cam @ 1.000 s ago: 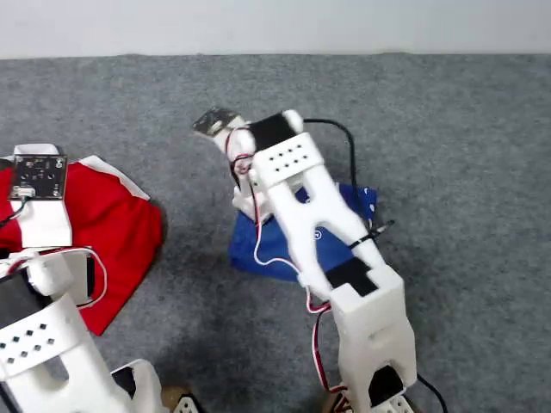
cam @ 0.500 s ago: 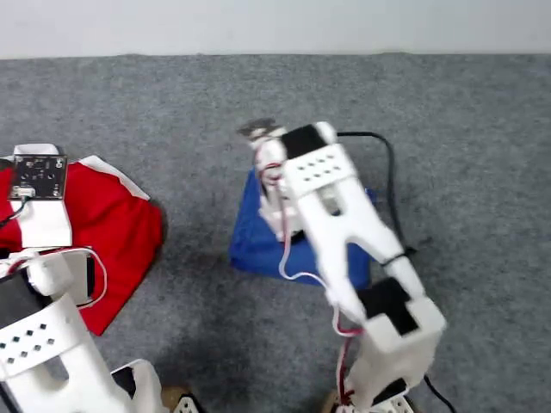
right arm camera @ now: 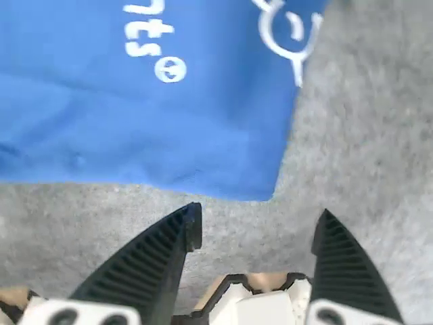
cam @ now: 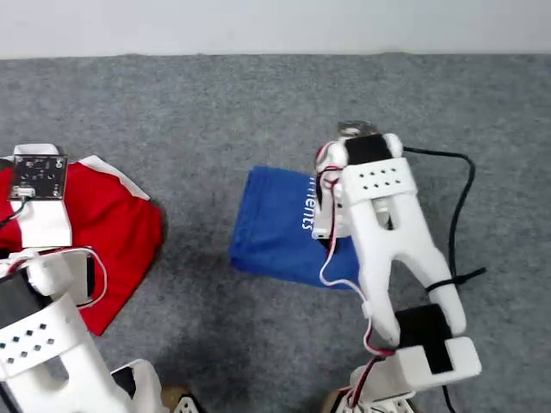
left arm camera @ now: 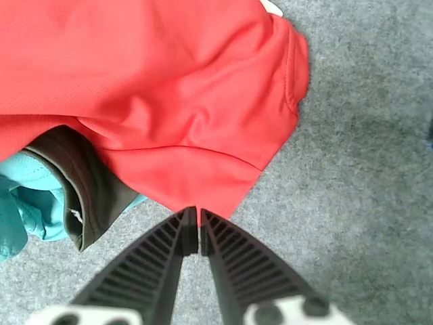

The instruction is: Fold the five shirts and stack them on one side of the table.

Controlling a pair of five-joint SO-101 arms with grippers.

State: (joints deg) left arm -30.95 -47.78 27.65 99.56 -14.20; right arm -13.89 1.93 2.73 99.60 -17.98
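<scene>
A folded blue shirt (cam: 280, 228) with white print lies mid-table, partly under the right arm (cam: 387, 232). In the right wrist view the blue shirt (right arm camera: 142, 88) lies just beyond my right gripper (right arm camera: 260, 230), which is open and holds nothing, over grey carpet past the shirt's edge. A red shirt (cam: 112, 228) tops a pile at the left side. In the left wrist view the red shirt (left arm camera: 149, 95) covers a dark shirt (left arm camera: 88, 183) and a teal one (left arm camera: 27, 203). My left gripper (left arm camera: 198, 230) is shut and holds nothing, just off the red shirt's edge.
The table is covered in grey carpet (cam: 172, 112). A black cable (cam: 461, 202) loops off the right arm. The left arm's white body (cam: 43, 344) fills the near left corner. A white wall (cam: 275, 26) borders the far edge.
The right arm swung rightward across the blue shirt, uncovering it; the shirt now lies flat with its print showing. The left arm has not moved.
</scene>
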